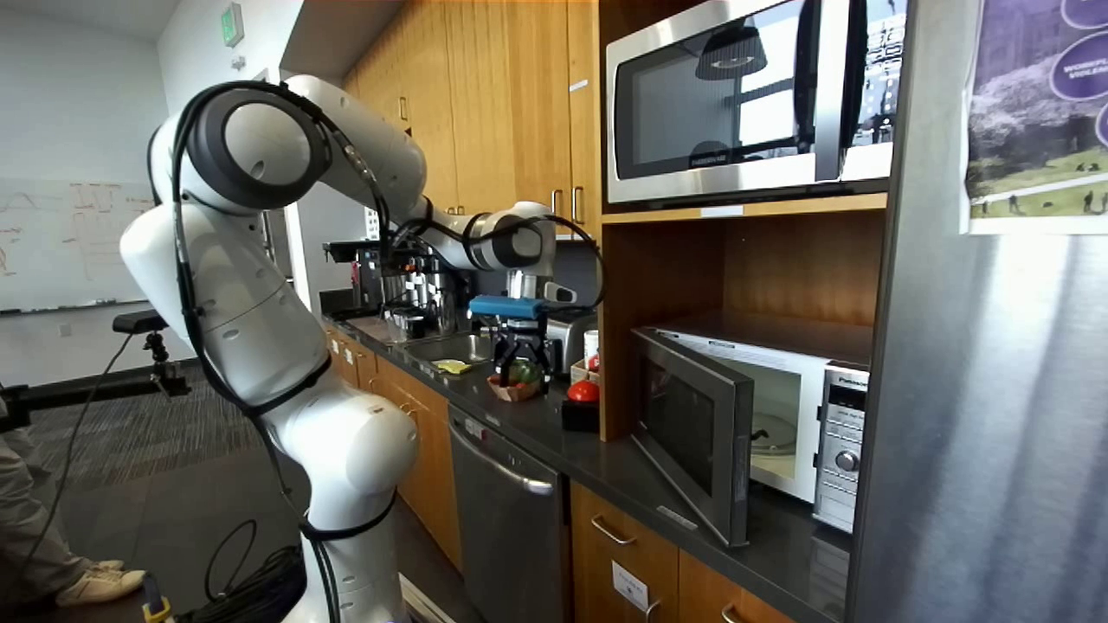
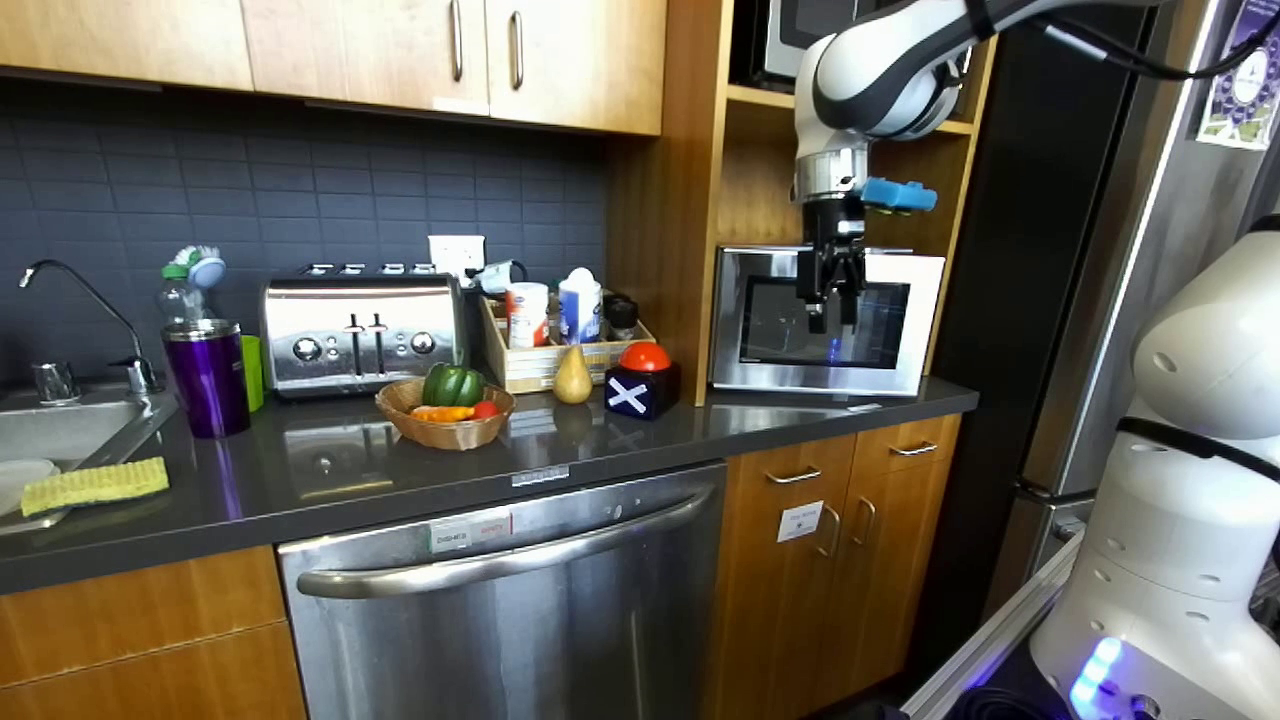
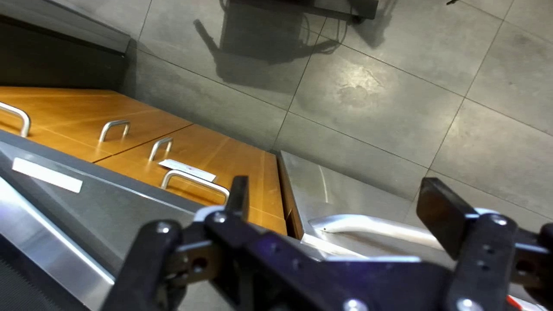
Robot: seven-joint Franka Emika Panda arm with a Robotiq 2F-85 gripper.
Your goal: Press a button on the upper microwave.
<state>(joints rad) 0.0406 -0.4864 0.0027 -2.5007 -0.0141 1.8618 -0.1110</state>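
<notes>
The upper microwave (image 1: pixel 744 95) sitting on its shelf (image 1: pixel 805 206), the gripper (image 3: pixel 338 198) hanging lower down

I am finding the upper microwave in a tall wooden cabinet (image 1: pixel 662 268), above a smaller microwave (image 1: pixel 844 433) and beside the fridge (image 1: pixel 978 389). In an exterior view its dark glass door (image 1: pixel 666 104) is standing closed, followed rightward by a silver handle (image 1: pixel 831 86) and a control strip (image 1: pixel 876 86) reaching the fridge's edge; single buttons are getting lost in reflections. The gripper is pointing down, below shelf level and well apart from the control strip, its fingers (image 3: pixel 438 216) standing wide apart and gripping nothing.

I am judging this as the approach step, the press not yet made. The next move is probably calling for raising the gripper, turning it toward the control strip and bringing the fingers together into one firm tip.

Further out, the smaller microwave's grey door (image 1: pixel 692 424) is standing open, a turntable (image 1: pixel 775 437) showing inside. On the counter (image 2: pixel 620 445), a wicker basket (image 2: pixel 440 435) is holding a green pepper (image 2: pixel 452 388), something orange (image 2: pixel 440 413) and something small and red (image 2: pixel 484 409). Behind a pear (image 2: pixel 573 376), a wooden crate (image 2: pixel 525 378) is holding a red-and-white canister (image 2: pixel 527 315), a blue-and-white container (image 2: pixel 580 310) and dark jars (image 2: pixel 621 317). The sink (image 2: pixel 60 430) is holding what is looking like a pale dish (image 2: pixel 22 476), a yellow sponge (image 2: pixel 95 487) lying across its rim
</notes>
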